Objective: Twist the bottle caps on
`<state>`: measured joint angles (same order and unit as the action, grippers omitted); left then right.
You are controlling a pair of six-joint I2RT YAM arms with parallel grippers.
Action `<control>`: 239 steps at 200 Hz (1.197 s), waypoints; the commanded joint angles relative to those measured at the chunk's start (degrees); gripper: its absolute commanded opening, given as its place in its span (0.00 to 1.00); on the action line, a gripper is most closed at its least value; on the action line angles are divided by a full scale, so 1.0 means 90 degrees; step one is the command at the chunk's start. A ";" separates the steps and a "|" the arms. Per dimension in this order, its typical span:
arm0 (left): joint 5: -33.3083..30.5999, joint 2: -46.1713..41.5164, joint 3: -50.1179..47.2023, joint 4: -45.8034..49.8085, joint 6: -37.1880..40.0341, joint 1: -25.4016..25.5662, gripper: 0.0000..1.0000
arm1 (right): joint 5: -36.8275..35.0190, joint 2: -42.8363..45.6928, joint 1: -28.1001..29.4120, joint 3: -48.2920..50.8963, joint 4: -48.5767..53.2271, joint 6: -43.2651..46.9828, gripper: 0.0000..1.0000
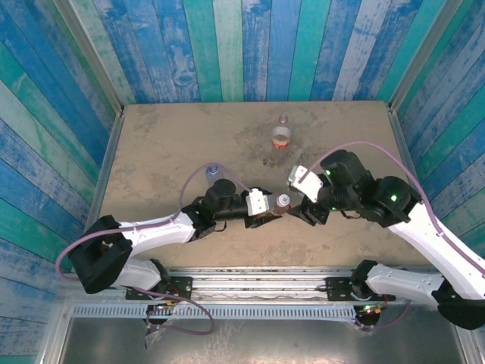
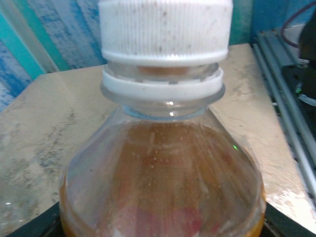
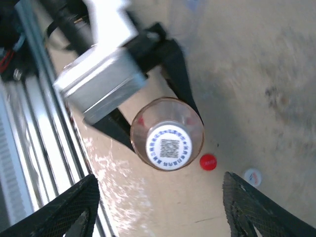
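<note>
- White cap (image 3: pixel 169 147) sits on the neck of the amber bottle (image 2: pixel 163 182), directly below the gap between the right fingers (image 3: pixel 247 207). In the left wrist view a thin band of neck shows between cap skirt and collar ring. Cannot tell whether it is fully threaded down.
- Left fingers (image 3: pixel 180 74): closed on the amber bottle's body, 1 on each side, holding it upright above the tabletop (image 1: pixel 167 136).
- Right fingers: spread wide, above the cap and clear of it, gripping nothing.
- Red cap (image 3: pixel 208 162) lies loose on the tabletop below the held bottle, under the right fingers' span. Pale cap (image 3: pixel 252 176) lies a little further out, close under 1 right finger.
- Farther out: clear bluish bottle (image 1: pixel 213 171) just beyond the left fingers; red-white label bottle (image 1: pixel 282 137) well beyond both sets, toward the back.

Judgement: 1 cap of 3 is on a bottle; 2 are loose.

Risks from here:
- If the cap is only partly turned, it may be left loose or cross-threaded.
- Right fingers closing off-centre on the cap would push the bottle sideways and tilt it in the left hold.
- A weak left hold lets the bottle spin with the cap, so no tightening.
- Descending right fingers could flick the 2 loose caps away.
- Both wrists are crowded together; a twist could bring them into contact.
</note>
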<state>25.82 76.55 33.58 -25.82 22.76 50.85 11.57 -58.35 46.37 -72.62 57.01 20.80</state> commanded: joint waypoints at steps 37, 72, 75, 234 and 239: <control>0.1619 -0.0428 0.0105 0.0551 0.0194 -0.0067 0.55 | 0.0640 -0.0411 -0.0013 -0.0411 0.0825 0.3064 0.58; 0.1720 -0.0430 0.0088 0.0488 0.0156 -0.0074 0.56 | 0.0879 -0.0630 -0.0007 -0.0523 0.0970 0.3113 0.54; 0.1733 -0.0435 0.0083 0.0476 0.0154 -0.0075 0.56 | 0.0889 -0.0643 -0.0007 -0.0530 0.0970 0.3111 0.54; 0.1571 -0.0460 0.0097 0.0599 0.0151 -0.0074 0.56 | 0.1285 -0.1291 -0.0011 -0.0633 0.0838 0.2913 0.25; 0.1477 -0.0458 0.0088 0.0578 0.0125 -0.0074 0.56 | 0.1283 -0.1290 -0.0010 -0.0647 0.0834 0.2863 0.23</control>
<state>40.45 75.68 33.58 -20.80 23.81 50.19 22.39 -69.69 46.37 -76.95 64.12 47.35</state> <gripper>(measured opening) 0.630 0.294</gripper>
